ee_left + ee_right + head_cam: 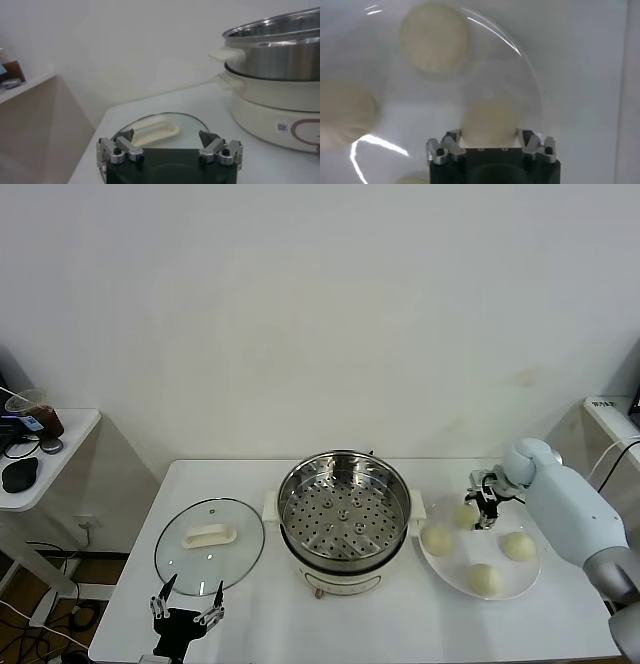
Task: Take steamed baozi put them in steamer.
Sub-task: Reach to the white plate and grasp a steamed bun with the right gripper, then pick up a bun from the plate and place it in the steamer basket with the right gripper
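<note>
Four cream-white baozi lie on a flat white plate at the right: one at the back, one at the left, one at the right, one at the front. My right gripper is low over the back baozi, open, with a finger on each side of it. The steel steamer, with its perforated tray bare, stands at the table's middle on a cream base. My left gripper is open and empty at the front left.
A round glass lid with a white handle lies flat left of the steamer, just beyond my left gripper. A side table with small items stands at the far left. The wall runs behind the table.
</note>
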{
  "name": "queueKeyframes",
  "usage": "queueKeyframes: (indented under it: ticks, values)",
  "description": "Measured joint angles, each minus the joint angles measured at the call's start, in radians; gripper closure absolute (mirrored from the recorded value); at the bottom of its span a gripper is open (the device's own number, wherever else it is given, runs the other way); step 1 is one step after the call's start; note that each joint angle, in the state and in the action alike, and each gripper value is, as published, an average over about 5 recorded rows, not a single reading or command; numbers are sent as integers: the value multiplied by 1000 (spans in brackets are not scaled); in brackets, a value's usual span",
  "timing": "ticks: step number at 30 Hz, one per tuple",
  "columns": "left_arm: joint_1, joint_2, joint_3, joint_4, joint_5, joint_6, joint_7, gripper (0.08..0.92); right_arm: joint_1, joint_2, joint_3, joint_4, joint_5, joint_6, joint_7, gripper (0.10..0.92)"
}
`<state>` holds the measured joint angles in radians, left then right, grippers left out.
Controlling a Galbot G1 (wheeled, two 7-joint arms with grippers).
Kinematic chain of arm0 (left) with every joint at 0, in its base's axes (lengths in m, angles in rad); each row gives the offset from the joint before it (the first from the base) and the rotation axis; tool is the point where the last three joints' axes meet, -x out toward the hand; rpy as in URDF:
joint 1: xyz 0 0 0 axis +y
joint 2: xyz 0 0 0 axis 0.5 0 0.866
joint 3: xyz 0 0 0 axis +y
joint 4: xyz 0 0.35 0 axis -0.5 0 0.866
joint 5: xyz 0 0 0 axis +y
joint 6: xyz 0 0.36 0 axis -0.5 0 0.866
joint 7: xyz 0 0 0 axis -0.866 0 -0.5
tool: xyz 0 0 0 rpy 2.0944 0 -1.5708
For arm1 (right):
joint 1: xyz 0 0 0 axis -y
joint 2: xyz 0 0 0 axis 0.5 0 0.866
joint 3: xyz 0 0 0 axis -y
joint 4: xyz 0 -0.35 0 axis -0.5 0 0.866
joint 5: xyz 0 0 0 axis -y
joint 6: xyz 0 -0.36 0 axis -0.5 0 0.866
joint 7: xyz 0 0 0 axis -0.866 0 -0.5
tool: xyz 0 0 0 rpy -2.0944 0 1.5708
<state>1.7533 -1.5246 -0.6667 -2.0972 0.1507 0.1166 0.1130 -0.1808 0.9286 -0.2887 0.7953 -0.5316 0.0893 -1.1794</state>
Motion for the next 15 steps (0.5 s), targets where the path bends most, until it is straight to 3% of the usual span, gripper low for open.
queueKeyframes:
  ticks: [7, 15]
  values:
    - [-5, 0, 7, 2, 5, 1, 0, 177, 4, -13, 2, 14, 20, -3, 1, 640]
    - [-13, 0, 16, 4, 7, 1, -3, 177, 50, -42, -32, 54, 84, -16, -18, 682]
